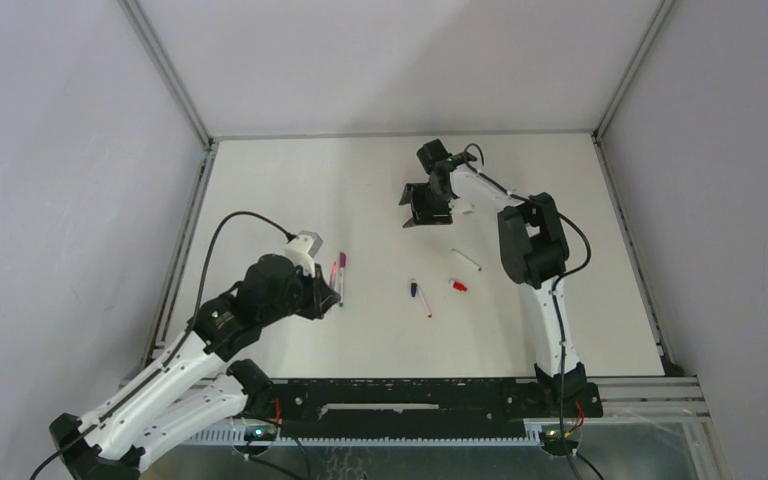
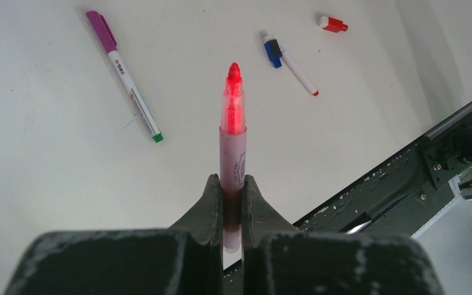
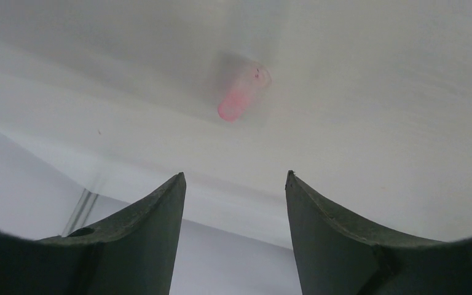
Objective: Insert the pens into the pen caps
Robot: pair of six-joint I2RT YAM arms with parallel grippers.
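My left gripper (image 2: 233, 181) is shut on a pinkish-red pen (image 2: 233, 147), which points forward with its bare red tip (image 2: 233, 74) out, held above the table at the left (image 1: 332, 290). A white pen with a magenta-purple cap (image 2: 123, 74) lies just beside it (image 1: 342, 272). A blue cap (image 2: 273, 52) lies against a white pen with a red end (image 2: 300, 75) at mid table (image 1: 416, 290). A red cap (image 2: 333, 24) lies to its right (image 1: 457, 286). Another white pen (image 1: 465, 260) lies beyond. My right gripper (image 3: 233, 175) is open and empty at the far middle (image 1: 425, 212), with a blurred pink cap (image 3: 241, 93) ahead of its fingers.
The black rail (image 2: 405, 178) with both arm bases runs along the table's near edge (image 1: 430, 395). Grey enclosure walls and metal frame posts (image 1: 200, 150) bound the white table (image 1: 290, 190) on the left, back and right.
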